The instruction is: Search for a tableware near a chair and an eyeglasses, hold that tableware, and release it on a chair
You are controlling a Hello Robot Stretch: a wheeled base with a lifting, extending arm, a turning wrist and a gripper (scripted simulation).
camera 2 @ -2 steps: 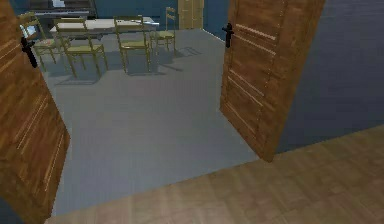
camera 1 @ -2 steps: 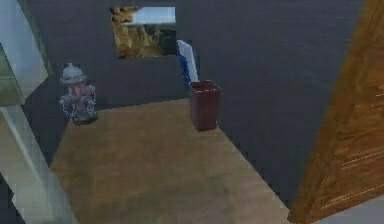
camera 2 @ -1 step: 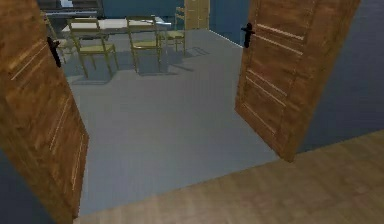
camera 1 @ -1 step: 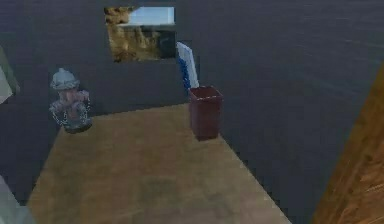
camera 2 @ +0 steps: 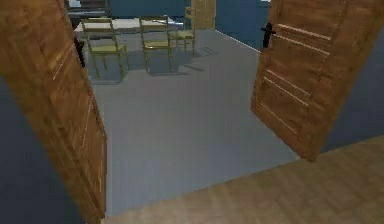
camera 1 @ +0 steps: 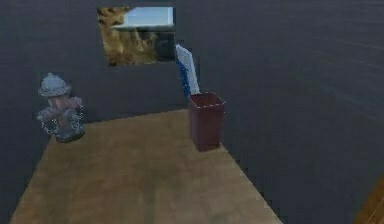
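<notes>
In the forward view, a grey and reddish fire hydrant with a domed cap stands at the left on a wooden floor. Right of it a landscape picture hangs on the dark blue wall. Further right is a dark red bin with a blue and white thing poking out of its top.

In the arm side view, a wooden door leaf stands at the left. Past it a grey floor runs up to a pale-topped bench ringed by yellow-green chairs: one at the left, a second beside it and a third further right. A second door leaf with a dark handle closes the right side.

The step in hand is the search. I cannot tell where the tableware is: anything on the bench is too small to make out, and so are any eyeglasses. That bench is my best guess, since it has the chairs. The pincer's state cannot be told.

To do it well, turn the base toward the doorway and line up midway between the two leaves. Drive through slowly, because both leaves lean in close. Stop near the bench and check it for the eyeglasses before choosing a piece.
</notes>
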